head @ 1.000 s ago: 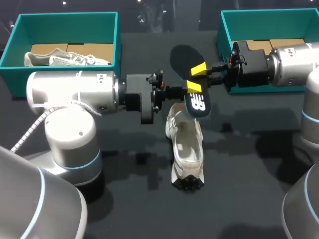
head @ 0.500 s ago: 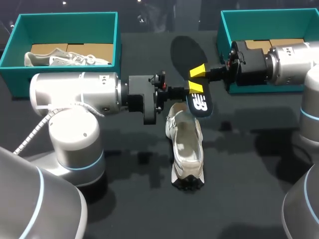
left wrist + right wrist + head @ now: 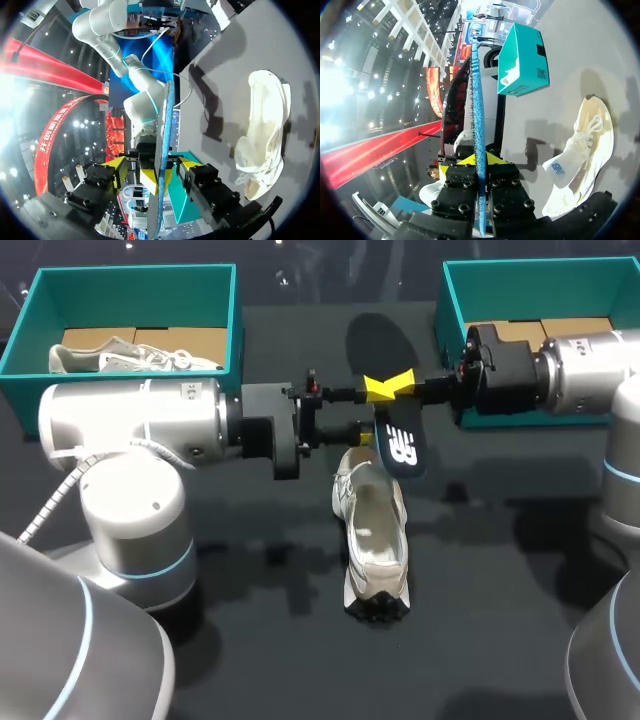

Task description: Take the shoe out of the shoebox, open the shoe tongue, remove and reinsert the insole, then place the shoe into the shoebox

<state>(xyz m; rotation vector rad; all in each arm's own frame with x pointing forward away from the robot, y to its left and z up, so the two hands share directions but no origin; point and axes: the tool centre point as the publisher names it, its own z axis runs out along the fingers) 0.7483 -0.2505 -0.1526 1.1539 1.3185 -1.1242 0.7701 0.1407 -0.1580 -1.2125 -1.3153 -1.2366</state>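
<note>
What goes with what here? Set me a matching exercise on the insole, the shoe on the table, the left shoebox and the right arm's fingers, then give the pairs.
1 insole
2 loose shoe
3 left shoebox
4 right fingers

A holds a second shoe
B shut on the insole
C lies on the table
D up in the air, off the table

Pairs: 1-D, 2-C, 3-A, 4-B
</note>
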